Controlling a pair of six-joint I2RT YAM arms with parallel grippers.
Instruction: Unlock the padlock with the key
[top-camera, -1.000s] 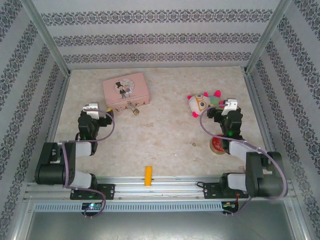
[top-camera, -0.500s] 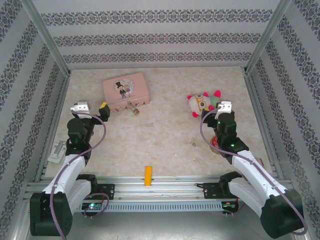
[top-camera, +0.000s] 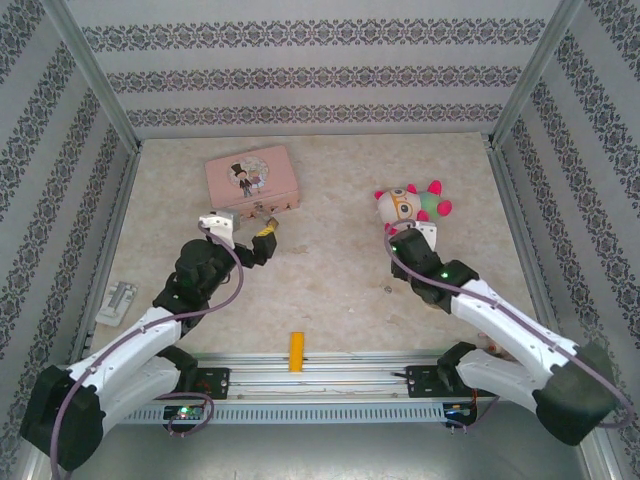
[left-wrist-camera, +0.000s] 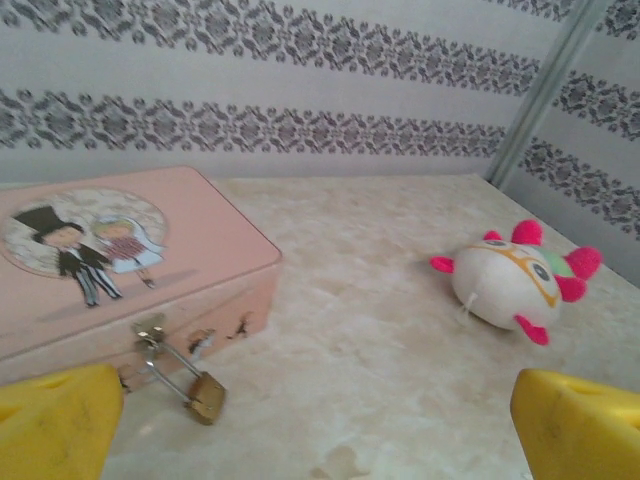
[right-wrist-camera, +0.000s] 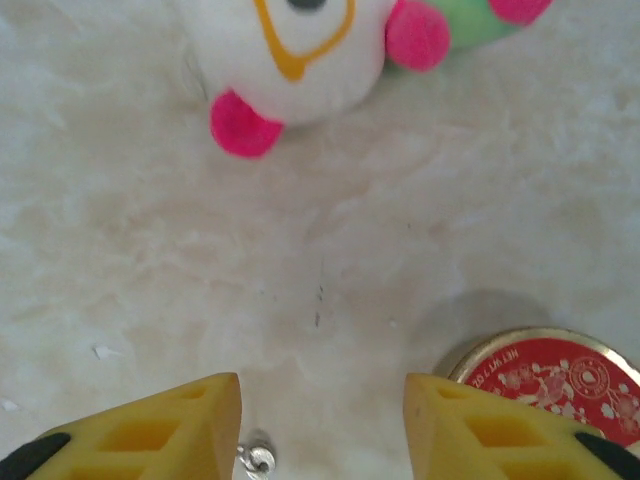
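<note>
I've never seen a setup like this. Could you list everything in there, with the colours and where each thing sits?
pink tin: one, pink, cartoon couple on lid, far left of the table
padlock: one, brass with silver shackle, hooked on the tin's front latch
key: one, tiny, dark grey, on the table right of centre
plush toy: one, white, pink and green, far right
round tin: one, red lid with gold rim, near the right gripper
block: one, yellow-orange, near edge, middle
small object: one, pale grey, left edge, too small to identify
table: one, beige marbled
left gripper: one, yellow fingers, open, facing the padlock
right gripper: one, yellow fingers, half open and closing, above the key
</note>
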